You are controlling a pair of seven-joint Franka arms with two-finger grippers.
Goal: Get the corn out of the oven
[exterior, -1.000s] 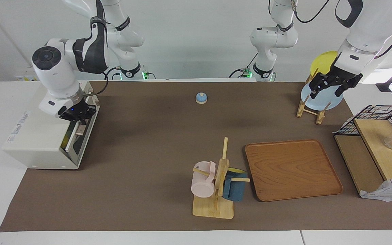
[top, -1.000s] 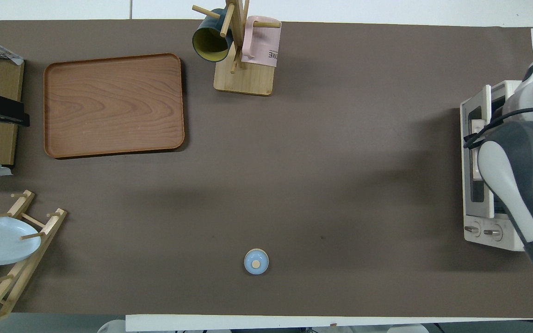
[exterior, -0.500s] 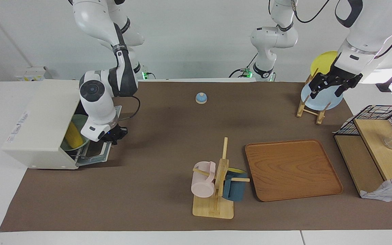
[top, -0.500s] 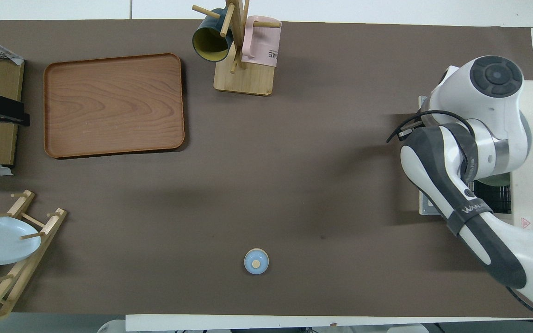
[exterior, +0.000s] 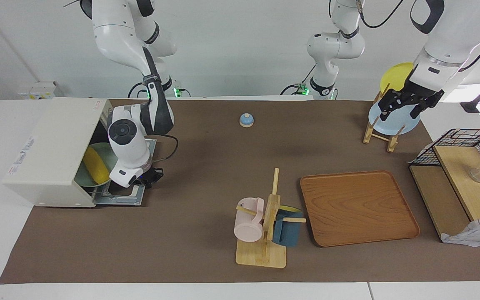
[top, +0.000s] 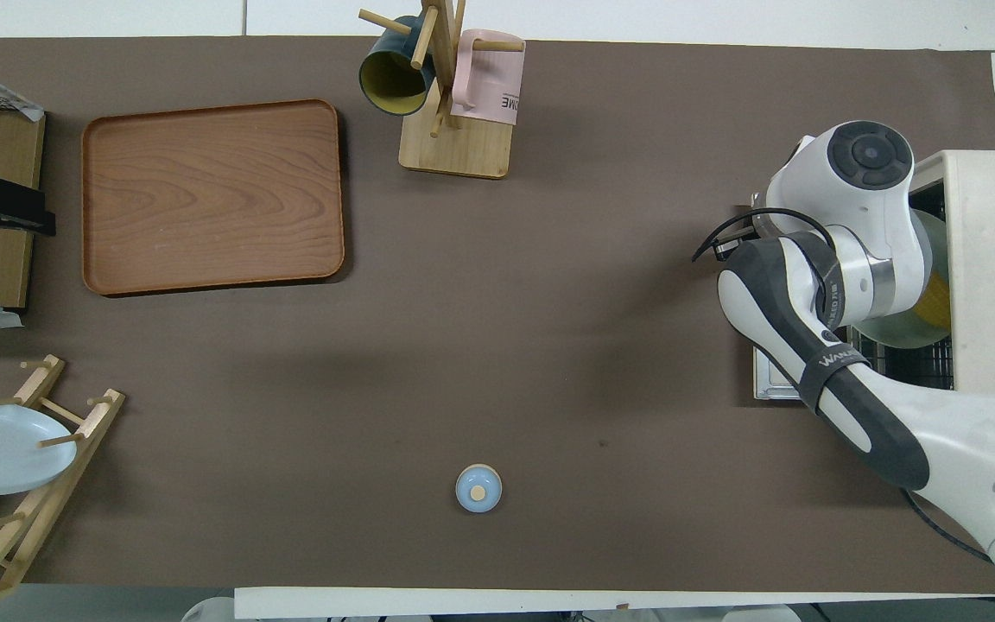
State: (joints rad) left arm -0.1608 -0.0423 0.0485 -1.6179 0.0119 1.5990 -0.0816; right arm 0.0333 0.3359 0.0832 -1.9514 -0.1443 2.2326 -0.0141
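The cream-white oven (exterior: 52, 141) stands at the right arm's end of the table, and its door (exterior: 119, 196) lies dropped open, flat on the mat. Inside, the yellow corn (exterior: 95, 168) rests in a pale green bowl (exterior: 82, 178) on the wire rack. In the overhead view only a yellow sliver of the corn (top: 938, 298) shows past the arm. My right gripper (exterior: 147, 178) is down at the door's free edge, shut. My left gripper (exterior: 406, 107) waits, open and empty, raised over its end of the table.
A blue bell (exterior: 246, 120) sits mid-table near the robots. A mug tree (exterior: 265, 227) with a pink and a blue mug stands beside a wooden tray (exterior: 358, 208). A plate rack (exterior: 383, 133) and a black wire rack (exterior: 461, 175) stand at the left arm's end.
My right gripper has swung the oven door from nearly shut down to fully open and moved away from the oven with it. The corn and bowl have come into view. The left arm has not moved.
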